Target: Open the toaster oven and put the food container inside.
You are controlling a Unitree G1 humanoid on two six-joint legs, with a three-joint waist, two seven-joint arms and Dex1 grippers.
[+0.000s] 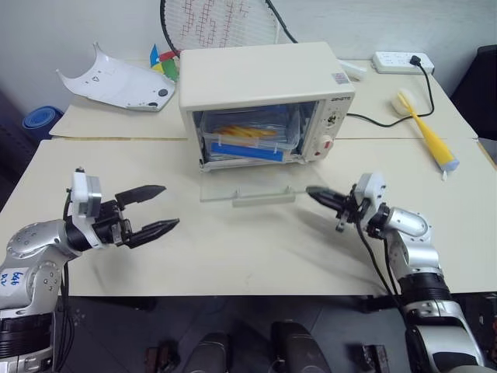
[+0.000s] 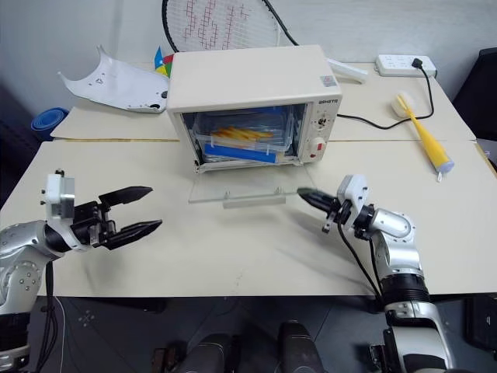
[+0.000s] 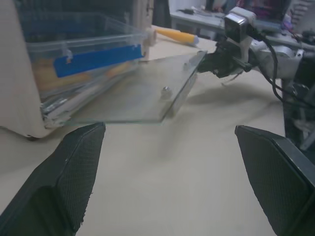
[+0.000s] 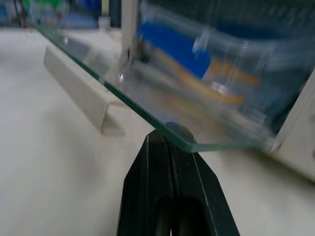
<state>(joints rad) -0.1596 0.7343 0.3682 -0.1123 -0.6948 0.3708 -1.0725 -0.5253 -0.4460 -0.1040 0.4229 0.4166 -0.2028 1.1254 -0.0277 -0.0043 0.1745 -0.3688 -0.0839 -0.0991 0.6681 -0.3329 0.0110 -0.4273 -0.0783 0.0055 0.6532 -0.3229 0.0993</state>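
Note:
The cream-white toaster oven (image 1: 256, 78) stands at the middle back of the table with its glass door (image 1: 245, 185) dropped flat. Inside lies the clear food container (image 1: 248, 138), with a blue clip strip and yellow-orange food showing. My left gripper (image 1: 169, 207) hovers open and empty over the table, left of the door. In the left wrist view its fingers (image 3: 74, 172) frame the door (image 3: 142, 91) and the container (image 3: 93, 59). My right gripper (image 1: 311, 191) is shut, its tip at the door's right front corner. In the right wrist view that tip (image 4: 165, 142) sits just under the glass edge.
A white curved plastic shell (image 1: 116, 81) lies at the back left, and a racket (image 1: 225, 23) leans behind the oven. At the back right are a power strip (image 1: 402, 61) with its cable and a yellow brush (image 1: 427, 132).

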